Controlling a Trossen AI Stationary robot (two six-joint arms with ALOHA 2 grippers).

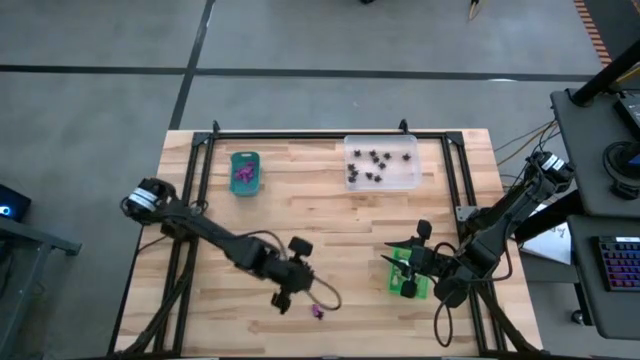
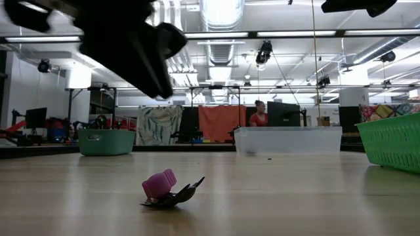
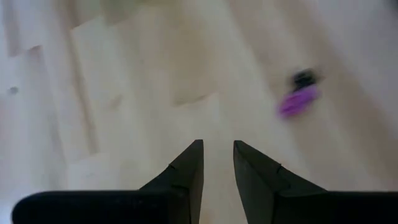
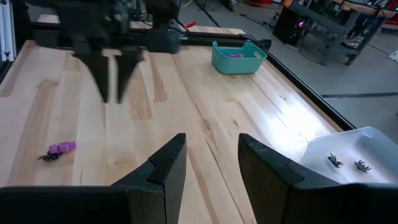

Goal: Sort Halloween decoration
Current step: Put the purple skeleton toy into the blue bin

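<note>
Nearest you, at the front edge of the table (image 1: 330, 235), one purple trinket (image 1: 318, 313) lies loose on the bare wood, touching a small black piece (image 2: 176, 195) beside it. From the low camera the pair looks flat and low, purple lump at one end, black piece tapering out at the other; long axis roughly along the front edge, judging by the overhead view, though it is too small to be sure.

The left gripper (image 1: 283, 299) hangs just beside the trinket, above the wood, fingers narrowed to a slim gap and holding nothing. Step in hand: picking up this stray piece. Your next move calls for shifting over the trinket, then descending so the fingers straddle its short side.

The right gripper (image 1: 408, 268) waits over the green tray (image 1: 396, 280), fingers parted, empty.

Farther back: teal tray (image 1: 246, 172) with purple pieces, clear tray (image 1: 383, 162) with black ones.
</note>
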